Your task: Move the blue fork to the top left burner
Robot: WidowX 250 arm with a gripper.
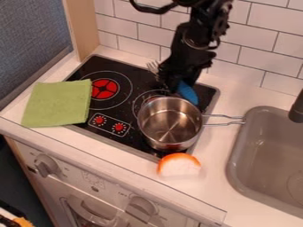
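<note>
White wall tiles [255, 48] back the black cooktop [131, 73]; before them the gripper [175, 84] hangs behind the steel pot [170, 124], apparently closed on the blue fork [188, 92], tines to one side, handle to the other; the arm [198, 35] slants down from the top edge; grasping looks done, while carrying, lowering and release remain; the red-centred burner [105, 89], presumably the goal, lies left of the pot, beside the green cloth [58, 103].

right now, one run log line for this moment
black gripper holding blue-handled metal fork | behind shiny steel pot | fork not on red left burner
</note>
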